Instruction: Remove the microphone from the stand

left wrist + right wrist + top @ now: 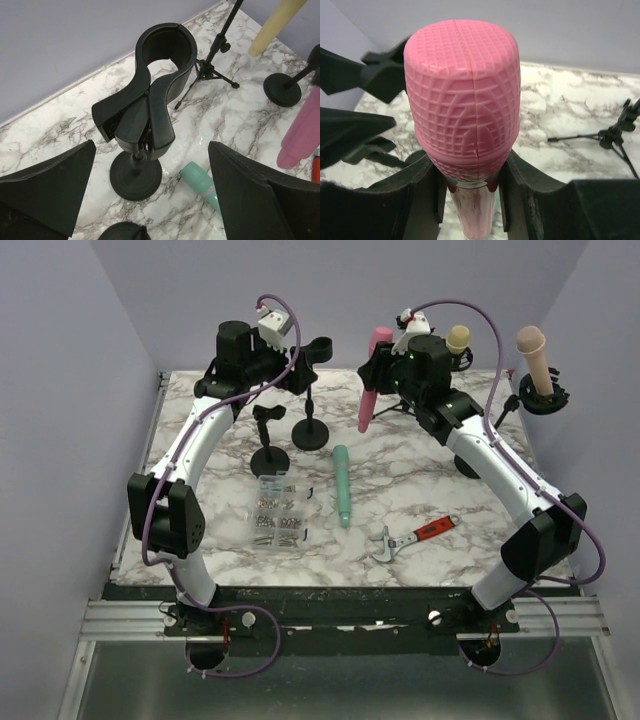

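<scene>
My right gripper [388,365] is shut on a pink microphone [368,400] and holds it upright above the table, clear of any stand. In the right wrist view the pink mesh head [462,100] fills the middle and the fingers [420,200] press its neck from both sides. A black stand [311,430] with an empty clip [155,95] stands left of it. My left gripper [296,362] is open and empty just behind that clip, with its fingers [45,190] wide apart on either side of the stand's top.
A green microphone [343,485] lies on the marble table [420,490]; it also shows in the left wrist view [202,185]. A short empty stand [270,455], a clear screw box [278,512] and a red-handled wrench [415,537] are nearby. Two beige microphones [533,355] sit in stands at the back right.
</scene>
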Controlling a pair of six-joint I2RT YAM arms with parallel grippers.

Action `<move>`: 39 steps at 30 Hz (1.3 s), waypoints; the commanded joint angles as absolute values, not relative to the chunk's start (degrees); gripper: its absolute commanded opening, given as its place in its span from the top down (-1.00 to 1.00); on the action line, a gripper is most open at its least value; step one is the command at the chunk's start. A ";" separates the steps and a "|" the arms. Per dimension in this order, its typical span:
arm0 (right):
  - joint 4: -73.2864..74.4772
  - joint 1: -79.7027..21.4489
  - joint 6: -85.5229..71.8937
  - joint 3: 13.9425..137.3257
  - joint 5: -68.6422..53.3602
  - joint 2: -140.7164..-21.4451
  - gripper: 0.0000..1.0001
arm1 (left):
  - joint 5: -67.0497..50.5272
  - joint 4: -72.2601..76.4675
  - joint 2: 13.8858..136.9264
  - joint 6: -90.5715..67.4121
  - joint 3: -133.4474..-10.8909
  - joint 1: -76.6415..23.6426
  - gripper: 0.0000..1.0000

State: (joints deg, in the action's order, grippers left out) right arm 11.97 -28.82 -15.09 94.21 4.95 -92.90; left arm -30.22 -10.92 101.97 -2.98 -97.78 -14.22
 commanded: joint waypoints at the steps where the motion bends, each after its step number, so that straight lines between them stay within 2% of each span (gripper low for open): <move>1: 16.72 -29.05 -18.03 91.59 5.59 -91.09 0.99 | -30.35 -15.55 97.86 -6.59 -100.63 -13.97 -0.97; 11: 19.51 -29.09 -22.89 77.15 -2.02 -91.29 0.98 | -25.05 -19.22 90.05 -15.49 -95.49 -13.97 -0.97; 17: 22.19 -29.08 -25.29 73.74 -5.22 -94.64 0.99 | -22.56 -26.05 85.98 -17.36 -94.26 -13.97 -0.97; 28: 23.57 -28.56 -27.31 75.29 -5.37 -103.73 0.99 | -21.58 -26.84 75.86 -13.28 -87.67 -14.25 -0.97; 39: 22.78 -28.39 -28.33 76.37 -5.88 -111.55 0.98 | -19.65 -26.59 73.18 -10.83 -85.10 -16.16 -0.97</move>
